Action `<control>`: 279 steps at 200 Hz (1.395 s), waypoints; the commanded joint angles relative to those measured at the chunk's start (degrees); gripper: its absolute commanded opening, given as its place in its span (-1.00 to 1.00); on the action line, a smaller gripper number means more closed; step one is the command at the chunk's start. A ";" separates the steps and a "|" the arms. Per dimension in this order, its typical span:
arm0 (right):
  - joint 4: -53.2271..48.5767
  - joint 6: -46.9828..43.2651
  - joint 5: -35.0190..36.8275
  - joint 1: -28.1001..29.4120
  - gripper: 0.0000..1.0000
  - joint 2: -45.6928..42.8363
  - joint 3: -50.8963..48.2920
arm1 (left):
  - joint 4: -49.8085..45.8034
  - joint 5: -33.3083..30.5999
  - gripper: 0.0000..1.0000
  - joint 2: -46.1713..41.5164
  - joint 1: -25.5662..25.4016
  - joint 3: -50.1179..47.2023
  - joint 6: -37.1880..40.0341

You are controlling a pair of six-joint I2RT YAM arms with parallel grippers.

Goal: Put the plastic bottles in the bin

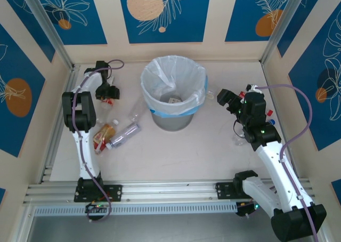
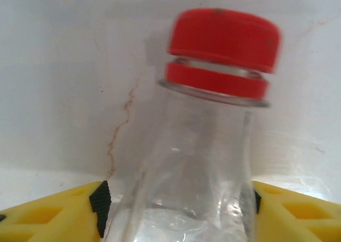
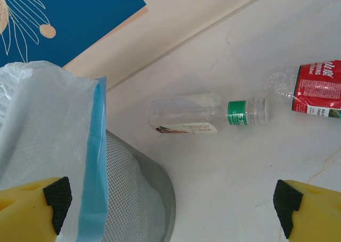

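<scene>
My left gripper (image 1: 108, 93) is at the far left of the table, closing on a clear plastic bottle with a red cap (image 2: 224, 39). In the left wrist view, both black pads (image 2: 99, 207) are at the bottle's sides. The grey mesh bin (image 1: 173, 119), lined with a white bag with a blue edge, stands in the middle. My right gripper (image 1: 226, 99) hovers open just right of the bin, its yellow fingers (image 3: 32, 210) wide apart. Beyond it lie a clear bottle with a green band (image 3: 213, 114) and a red-labelled bottle (image 3: 314, 87).
Two more bottles lie left of the bin: one with an orange label (image 1: 104, 135) and a clear one (image 1: 123, 135). Small bottles with red and blue caps (image 1: 270, 118) sit behind the right arm. Walls close off the back and sides.
</scene>
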 commanded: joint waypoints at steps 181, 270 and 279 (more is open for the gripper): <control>7.72 -2.86 -8.77 -0.10 0.99 -0.20 -2.90 | 6.75 11.25 0.01 -18.54 -0.99 -5.49 -6.64; 13.56 -5.73 -13.66 2.50 0.99 0.81 -4.06 | 19.90 19.56 0.03 -32.08 -3.51 -11.18 -16.19; 14.09 -6.44 -13.85 2.98 0.99 0.71 -4.15 | 21.02 19.50 0.02 -33.06 -3.93 -11.20 -16.98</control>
